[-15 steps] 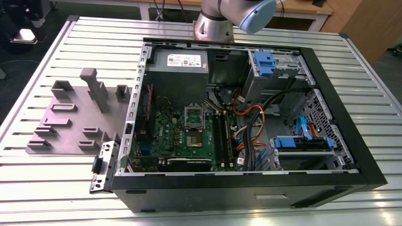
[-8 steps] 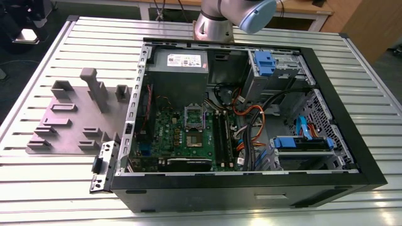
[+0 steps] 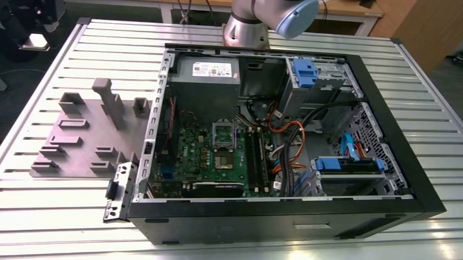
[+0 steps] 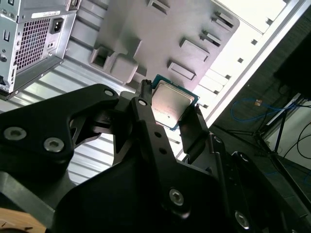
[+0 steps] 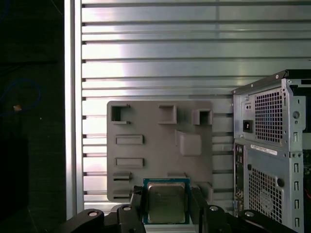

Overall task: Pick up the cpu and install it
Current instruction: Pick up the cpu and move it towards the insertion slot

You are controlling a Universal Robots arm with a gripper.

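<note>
Pinching at two opposite edges, the black gripper (image 5: pixel 167 196) is clamped on the flat square silver-grey cpu (image 5: pixel 166 204), held over the grey slotted plate (image 3: pixel 87 143) lying at the exterior view's left.

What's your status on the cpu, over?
Gripper shut on the cpu. Held over the grey fixture plate. Computer case alongside, apart from it; nothing in the way.
</note>
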